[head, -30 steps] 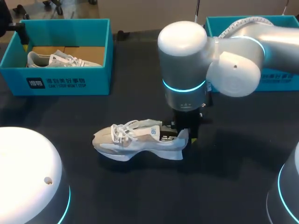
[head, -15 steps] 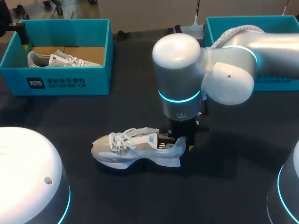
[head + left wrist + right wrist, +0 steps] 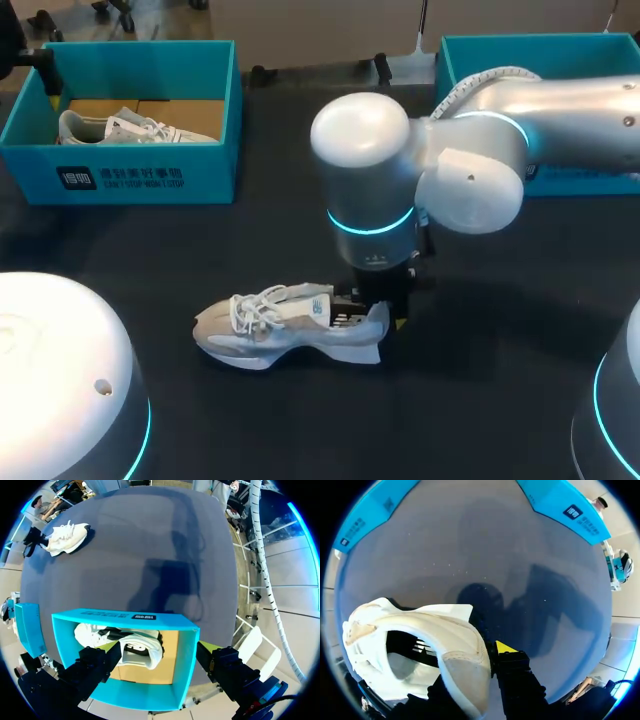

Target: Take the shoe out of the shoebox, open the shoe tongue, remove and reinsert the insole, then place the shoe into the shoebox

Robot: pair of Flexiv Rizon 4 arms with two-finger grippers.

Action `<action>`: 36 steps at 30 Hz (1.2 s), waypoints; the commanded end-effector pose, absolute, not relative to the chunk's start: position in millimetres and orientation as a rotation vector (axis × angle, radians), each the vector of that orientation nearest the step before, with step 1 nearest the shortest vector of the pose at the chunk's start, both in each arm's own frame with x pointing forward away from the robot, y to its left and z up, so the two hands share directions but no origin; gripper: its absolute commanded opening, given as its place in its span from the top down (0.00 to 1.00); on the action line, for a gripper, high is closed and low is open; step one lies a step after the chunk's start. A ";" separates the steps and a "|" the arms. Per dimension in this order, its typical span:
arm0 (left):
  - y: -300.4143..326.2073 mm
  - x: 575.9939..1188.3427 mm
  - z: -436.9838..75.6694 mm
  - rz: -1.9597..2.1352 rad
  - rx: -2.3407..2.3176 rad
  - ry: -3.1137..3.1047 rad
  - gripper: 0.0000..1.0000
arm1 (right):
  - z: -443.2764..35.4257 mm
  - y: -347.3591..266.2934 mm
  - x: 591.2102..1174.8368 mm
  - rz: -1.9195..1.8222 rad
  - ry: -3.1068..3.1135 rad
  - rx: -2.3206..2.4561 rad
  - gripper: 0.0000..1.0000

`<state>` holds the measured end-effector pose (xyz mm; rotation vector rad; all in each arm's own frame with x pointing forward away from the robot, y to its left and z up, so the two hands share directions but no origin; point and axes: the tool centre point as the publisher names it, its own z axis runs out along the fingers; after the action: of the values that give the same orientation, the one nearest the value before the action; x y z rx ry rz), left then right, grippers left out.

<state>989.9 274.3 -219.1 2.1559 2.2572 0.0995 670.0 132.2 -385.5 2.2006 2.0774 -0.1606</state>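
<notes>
Shoe (image 3: pixel 285 325) shifted left, right hand (image 3: pixel 373 311) clamped on heel, left hand (image 3: pixel 160 666) apart, two shoes (image 3: pixel 130 127), two shoeboxes (image 3: pixel 140 178) (image 3: pixel 592 180)

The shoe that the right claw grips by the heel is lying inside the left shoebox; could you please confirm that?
Not quite: the shoe gripped by the heel in the right claw lies on the black table, outside the left shoebox, as the head view shows.

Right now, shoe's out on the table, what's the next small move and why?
Probably swing the left gripper to the tongue: the right gripper clamps the shoe by its heel on the table, while the left is open over the shoebox.
</notes>
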 end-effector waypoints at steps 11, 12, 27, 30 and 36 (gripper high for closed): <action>274.4 988.3 -218.9 0.105 2.156 2.255 0.00 | -396.8 135.1 673.5 -0.171 2.060 2.211 1.00; 274.4 988.3 -218.9 0.105 2.156 2.255 0.00 | -396.9 135.1 673.6 -0.171 2.061 2.209 0.98; 274.4 988.3 -218.9 0.105 2.156 2.255 0.00 | -358.6 133.1 670.9 -0.056 2.145 2.235 0.00; 274.4 988.3 -218.9 0.105 2.156 2.255 0.00 | -342.6 129.1 670.2 0.009 2.200 2.259 0.00; 274.4 988.3 -218.9 0.105 2.156 2.255 0.00 | -311.9 119.9 670.3 0.123 2.328 2.246 0.00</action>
<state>989.9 274.3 -219.1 2.1560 2.2571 0.0995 673.1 151.4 -332.2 2.2086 2.2626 -0.0140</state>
